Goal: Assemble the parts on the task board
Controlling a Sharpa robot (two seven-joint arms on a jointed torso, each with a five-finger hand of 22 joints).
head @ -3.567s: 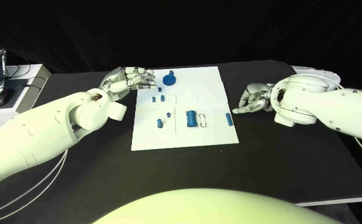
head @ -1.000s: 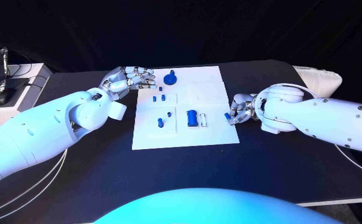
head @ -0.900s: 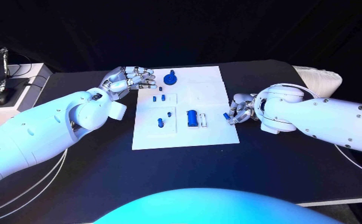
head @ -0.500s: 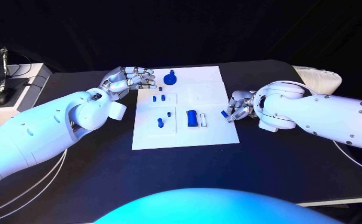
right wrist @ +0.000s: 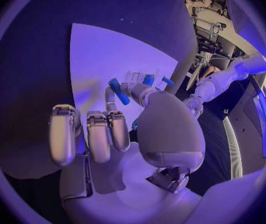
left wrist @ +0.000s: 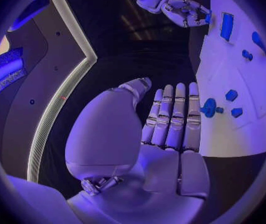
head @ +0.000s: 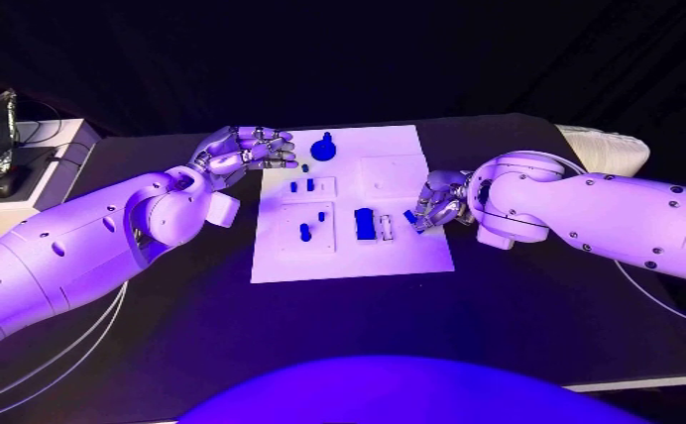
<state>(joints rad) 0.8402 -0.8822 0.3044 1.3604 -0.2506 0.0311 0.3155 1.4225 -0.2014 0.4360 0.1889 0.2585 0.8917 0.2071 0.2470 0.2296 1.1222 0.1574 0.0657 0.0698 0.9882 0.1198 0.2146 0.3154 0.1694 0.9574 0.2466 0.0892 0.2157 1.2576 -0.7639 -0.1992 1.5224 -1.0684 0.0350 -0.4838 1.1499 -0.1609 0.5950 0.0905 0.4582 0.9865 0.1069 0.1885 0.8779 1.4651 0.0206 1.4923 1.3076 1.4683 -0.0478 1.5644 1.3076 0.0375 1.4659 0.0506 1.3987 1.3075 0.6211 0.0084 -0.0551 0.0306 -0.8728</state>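
**Right hand carries a blue part over the board's right side**

Head view: the right hand (head: 437, 203) hangs over the right edge of the board (head: 350, 256), its fingers pinching a small blue part (head: 411, 217). The part lies just right of the blue block (head: 365, 223) and the pale slot piece (head: 386, 225) beside it, so any placing there means moving leftward across the board. The left hand (head: 246, 152) sits at the board's far left corner, near the round part (head: 323, 149), holding nothing. The right hand is clearly the nearer one to the middle slots.

Left wrist view: the left hand (left wrist: 164, 129) lies flat with fingers (left wrist: 176, 117) straight and side by side, empty, just beside the board (left wrist: 232, 109) edge; the round part (left wrist: 209, 107) lies just off the fingertips.

Right wrist view: the part (right wrist: 119, 91) is an elongated peg pinched between the right hand's (right wrist: 127, 129) thumb and a finger, its long axis tilted, one end pointing out over the board (right wrist: 102, 55). The other fingers (right wrist: 63, 134) are curled loosely, apart from it.
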